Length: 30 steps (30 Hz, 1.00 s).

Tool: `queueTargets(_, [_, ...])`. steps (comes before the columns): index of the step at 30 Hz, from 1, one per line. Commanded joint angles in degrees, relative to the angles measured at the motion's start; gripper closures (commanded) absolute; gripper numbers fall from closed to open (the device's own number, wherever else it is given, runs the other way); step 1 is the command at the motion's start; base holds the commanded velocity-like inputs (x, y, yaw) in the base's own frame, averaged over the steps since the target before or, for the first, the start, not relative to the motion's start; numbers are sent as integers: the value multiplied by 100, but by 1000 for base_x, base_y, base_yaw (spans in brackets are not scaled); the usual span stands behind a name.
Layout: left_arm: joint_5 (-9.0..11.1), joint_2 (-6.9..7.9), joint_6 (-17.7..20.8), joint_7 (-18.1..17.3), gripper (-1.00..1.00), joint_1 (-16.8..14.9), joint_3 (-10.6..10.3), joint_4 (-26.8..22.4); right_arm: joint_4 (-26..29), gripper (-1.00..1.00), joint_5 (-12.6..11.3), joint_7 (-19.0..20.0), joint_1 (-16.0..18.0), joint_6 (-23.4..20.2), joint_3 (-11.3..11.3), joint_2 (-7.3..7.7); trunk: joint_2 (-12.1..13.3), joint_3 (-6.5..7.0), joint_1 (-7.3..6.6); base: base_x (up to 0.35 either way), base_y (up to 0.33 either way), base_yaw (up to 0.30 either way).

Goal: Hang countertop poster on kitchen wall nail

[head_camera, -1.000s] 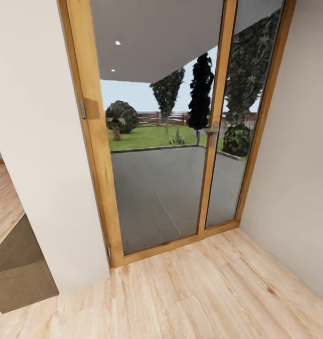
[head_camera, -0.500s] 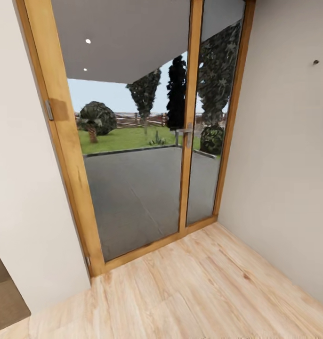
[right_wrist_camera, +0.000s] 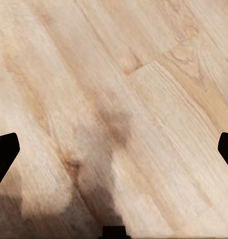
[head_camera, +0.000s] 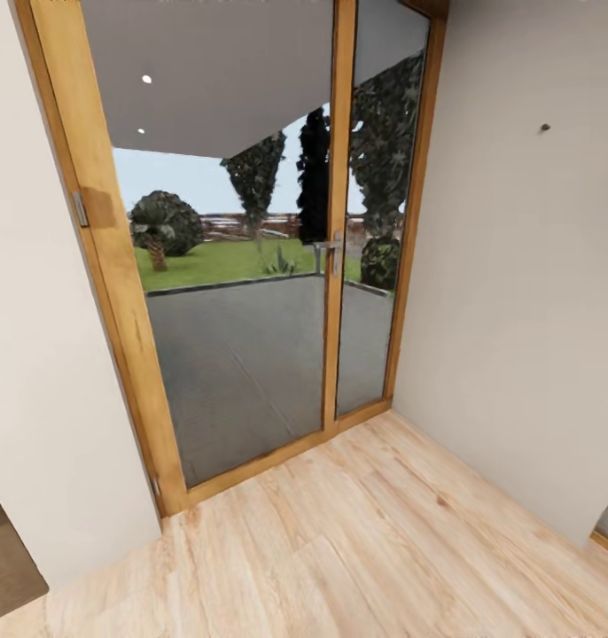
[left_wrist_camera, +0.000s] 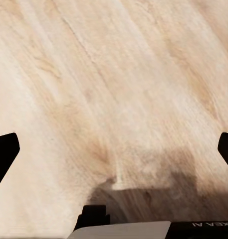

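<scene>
Your view has swung right, bringing a wall nail [head_camera: 545,128] beside the glass door [head_camera: 242,266] closer to centre, while both grippers [left_wrist_camera: 114,149] [right_wrist_camera: 114,149] hang spread wide, empty, over wooden floor [head_camera: 384,549].

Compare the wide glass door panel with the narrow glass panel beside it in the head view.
The wide glass door panel is far broader than the narrow glass panel. The wide panel has a metal hinge on its outer frame edge; the narrow panel has none in sight. Through the wide panel, ceiling lights and lawn show; through the narrow panel, mostly dark trees. Both are tall, wood-framed and shut.
</scene>
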State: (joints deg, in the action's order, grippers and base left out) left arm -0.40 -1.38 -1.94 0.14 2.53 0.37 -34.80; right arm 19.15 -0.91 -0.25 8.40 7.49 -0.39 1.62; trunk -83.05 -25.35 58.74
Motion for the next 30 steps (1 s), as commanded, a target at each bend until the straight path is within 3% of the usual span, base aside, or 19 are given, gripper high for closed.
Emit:
queueTargets(1, [-4, -2, -11, 2, -100, 1, 5, -6, -10, -100, -11, -2, 3, 18, -3, 1, -3, -5, -1, -54, 0, -14])
queueTargets(28, [-4, -3, -16, 3, -100, 1, 2, -1, -42, -100, -31, -2, 2, 15, -26, 57, -3, -5, -1, -4, 0, -273])
queueTargets(30, [-4, -3, -16, 3, -100, 1, 2, -1, -42, -100, -30, -2, 1, 15, -124, 62, -3, -5, -1, 0, 0, -300])
